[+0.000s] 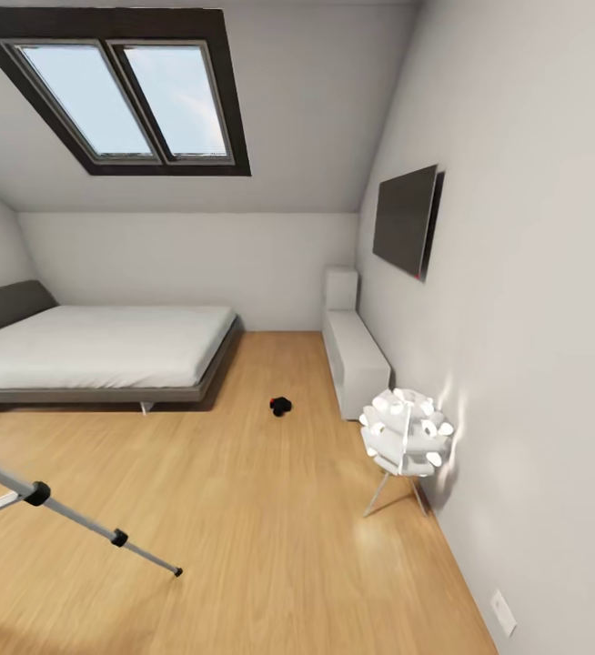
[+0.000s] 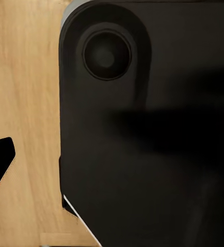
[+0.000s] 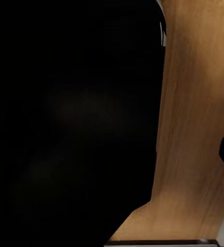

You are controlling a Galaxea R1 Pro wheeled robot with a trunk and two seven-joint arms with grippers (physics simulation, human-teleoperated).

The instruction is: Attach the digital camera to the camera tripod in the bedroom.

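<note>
Digital camera (image 1: 281, 406), small, black, red-dotted, lies on wood floor (image 1: 270, 509); hands' openness cannot be told.

Open wood plank floor (image 1: 270, 509) lies around the small black digital camera (image 1: 281, 406). It is bounded at the left by the low grey bed (image 1: 97, 350), at the right by a white cabinet (image 1: 357, 359) and a white lamp (image 1: 407, 434). A camera tripod (image 1: 79, 518) leg slants across the near left.
</note>
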